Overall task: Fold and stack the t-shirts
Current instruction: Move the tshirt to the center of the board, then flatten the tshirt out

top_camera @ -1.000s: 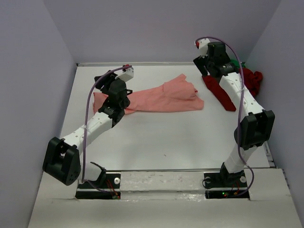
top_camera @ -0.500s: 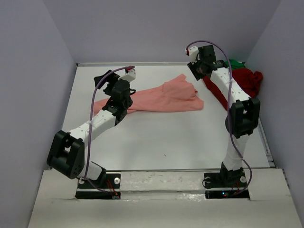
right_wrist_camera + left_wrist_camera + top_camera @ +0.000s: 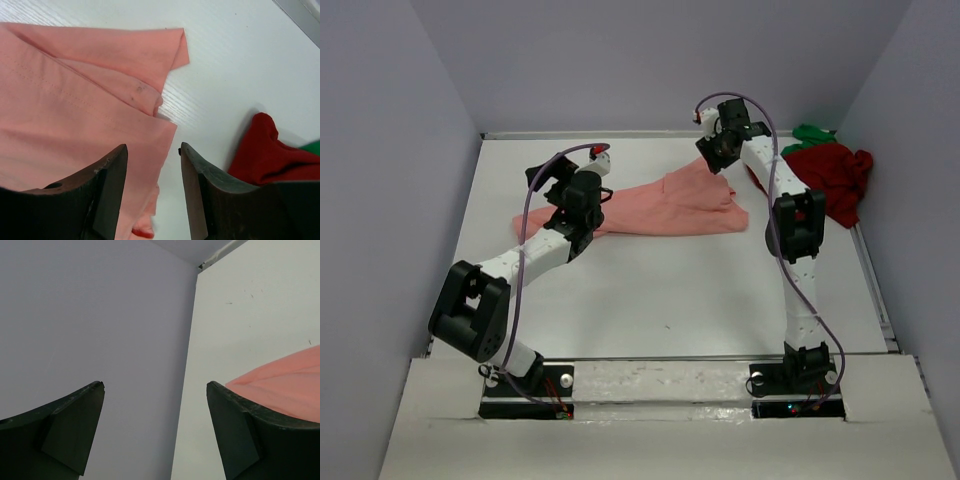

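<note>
The left gripper gapes wide and empty by the left end of the salmon-pink t-shirt, which lies spread on the table. The right gripper stands part-open, grasping nothing, over that shirt's right edge. The dark red t-shirt and a green crumple lie at the far right.

White table; plain lavender walls on three sides

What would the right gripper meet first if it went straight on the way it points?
Probably the salmon-pink t-shirt: the right gripper, jaws apart and empty, points at its edge, with bare table just beside. The dark red t-shirt lies off to the side. Depth is unclear.
</note>
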Tool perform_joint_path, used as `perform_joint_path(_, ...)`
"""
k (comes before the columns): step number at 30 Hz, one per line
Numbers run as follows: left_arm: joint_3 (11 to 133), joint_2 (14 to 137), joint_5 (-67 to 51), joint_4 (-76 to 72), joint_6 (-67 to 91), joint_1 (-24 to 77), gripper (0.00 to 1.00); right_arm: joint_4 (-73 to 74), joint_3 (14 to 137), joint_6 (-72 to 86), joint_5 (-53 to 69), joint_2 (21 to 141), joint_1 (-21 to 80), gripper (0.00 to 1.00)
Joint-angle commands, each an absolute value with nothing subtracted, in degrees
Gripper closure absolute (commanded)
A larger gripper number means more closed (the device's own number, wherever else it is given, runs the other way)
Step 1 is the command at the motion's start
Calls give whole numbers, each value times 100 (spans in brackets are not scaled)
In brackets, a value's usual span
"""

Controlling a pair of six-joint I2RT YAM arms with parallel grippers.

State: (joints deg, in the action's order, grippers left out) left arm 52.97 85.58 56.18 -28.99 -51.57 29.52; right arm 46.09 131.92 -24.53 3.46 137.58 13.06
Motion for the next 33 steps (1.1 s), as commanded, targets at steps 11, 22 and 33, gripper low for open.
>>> perform_joint_path(11,5273,8499,5722,-2865,-4860,2927,3,4764,13168,-2487,852,13896,1257,47)
perform_joint_path(22,5388,8534,5651,-2628,-4693,2927,3,4684,12533,-2505,905,13676,1257,72)
perform_joint_path(33,5396,8534,5590,-2514,-4588,2927,4,4693,12621,-2522,659,13518,1257,100)
